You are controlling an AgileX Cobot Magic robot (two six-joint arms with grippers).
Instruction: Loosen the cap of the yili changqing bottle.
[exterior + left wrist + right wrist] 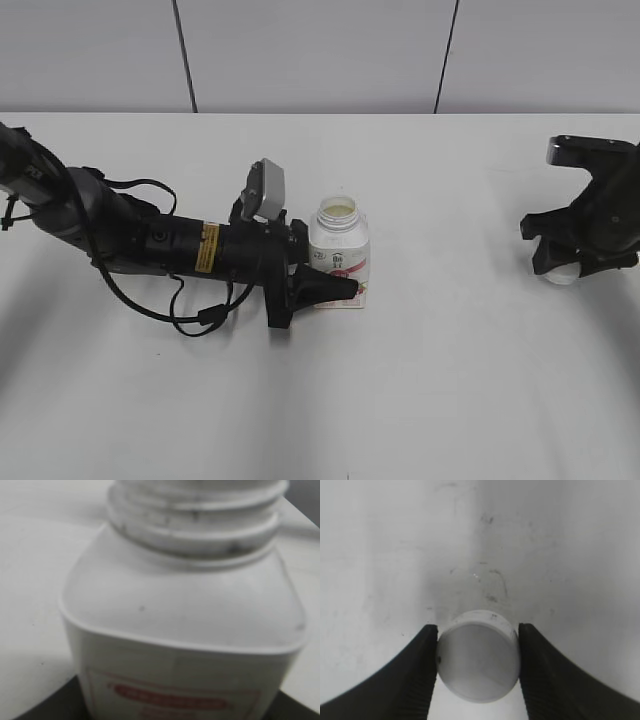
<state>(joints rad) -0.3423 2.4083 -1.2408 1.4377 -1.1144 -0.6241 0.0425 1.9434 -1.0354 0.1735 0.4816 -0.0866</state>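
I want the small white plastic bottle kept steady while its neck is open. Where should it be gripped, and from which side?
Grip the squat white plastic bottle across its flat-sided squarish lower body, coming in level from the left, as the left gripper does; the threaded round neck stays free.

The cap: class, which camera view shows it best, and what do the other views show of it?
The right wrist view: the cap fills the middle, clamped between the right gripper fingers. The exterior view shows only a white sliver. The left wrist view shows none, only the bottle.

No legible text on bottle label [345, 268]
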